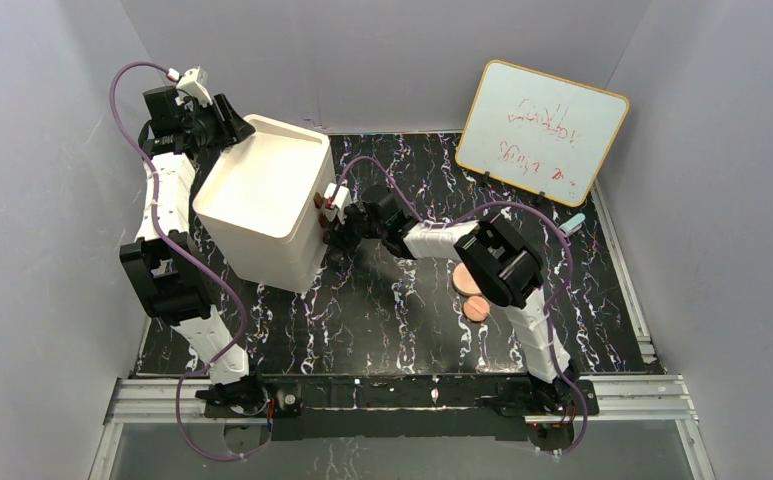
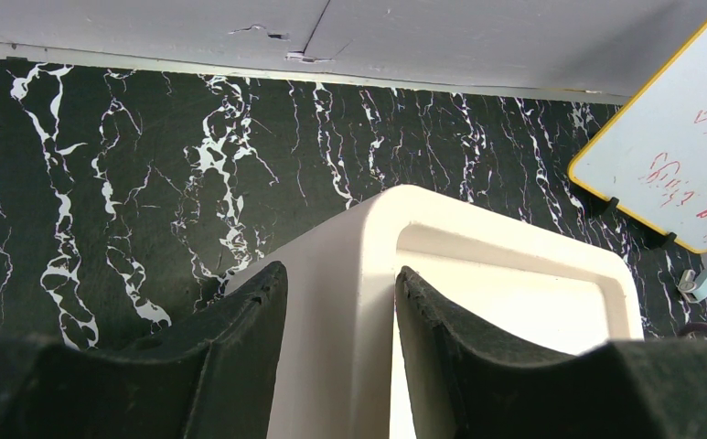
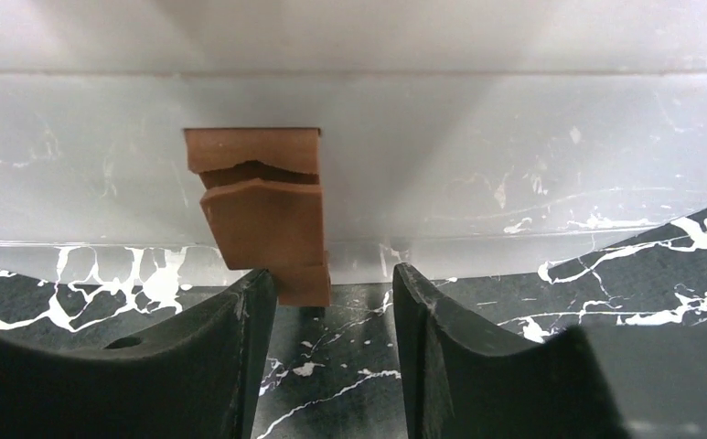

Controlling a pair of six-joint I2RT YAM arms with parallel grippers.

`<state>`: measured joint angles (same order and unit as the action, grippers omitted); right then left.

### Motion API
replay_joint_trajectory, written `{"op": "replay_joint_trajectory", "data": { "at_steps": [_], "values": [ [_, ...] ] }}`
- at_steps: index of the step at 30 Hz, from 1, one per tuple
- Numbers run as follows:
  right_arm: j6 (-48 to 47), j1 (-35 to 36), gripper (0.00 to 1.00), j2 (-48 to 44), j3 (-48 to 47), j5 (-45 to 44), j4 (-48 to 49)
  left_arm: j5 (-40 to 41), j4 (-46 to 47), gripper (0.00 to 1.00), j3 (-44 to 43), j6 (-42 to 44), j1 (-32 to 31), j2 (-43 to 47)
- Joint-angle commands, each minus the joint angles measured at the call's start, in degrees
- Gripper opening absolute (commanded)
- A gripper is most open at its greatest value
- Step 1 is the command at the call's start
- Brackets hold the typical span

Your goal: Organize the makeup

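Two flat round copper-pink makeup discs lie on the black marbled table beside my right arm, the larger disc (image 1: 465, 277) behind the smaller disc (image 1: 476, 308). My left gripper (image 1: 230, 124) (image 2: 340, 285) is shut on the rim of a white box (image 1: 262, 262) (image 2: 358, 265), one finger outside the wall and one inside. My right gripper (image 1: 330, 228) (image 3: 331, 283) is open, low at the box's side face. A brown knob (image 3: 262, 215) (image 1: 319, 200) on that face sits just past its left fingertip. Nothing is between the jaws.
A yellow-framed whiteboard (image 1: 542, 130) (image 2: 669, 174) leans at the back right. A small light-blue cylinder (image 1: 575, 224) (image 2: 701, 285) lies near it. Grey walls close in the table on three sides.
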<state>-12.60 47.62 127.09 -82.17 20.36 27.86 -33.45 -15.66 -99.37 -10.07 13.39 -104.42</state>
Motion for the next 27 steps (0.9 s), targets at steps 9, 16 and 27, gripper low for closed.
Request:
{"op": "replay_joint_trajectory", "data": {
  "at_steps": [9,16,27],
  "values": [
    [0.91,-0.81,0.33,-0.84,-6.43,3.18,-2.69,-2.13,-5.85,0.45,0.69,0.47,-1.35,-1.37],
    [0.96,-1.67,0.01,-1.79,-5.74,3.71,-4.08,-1.97,-5.87,0.45,0.75,0.48,-1.35,-1.41],
    [-0.54,-6.5,0.01,-10.78,4.99,2.96,-4.49,-1.96,-5.86,0.45,0.72,0.49,-1.35,-1.55]
  ]
}}
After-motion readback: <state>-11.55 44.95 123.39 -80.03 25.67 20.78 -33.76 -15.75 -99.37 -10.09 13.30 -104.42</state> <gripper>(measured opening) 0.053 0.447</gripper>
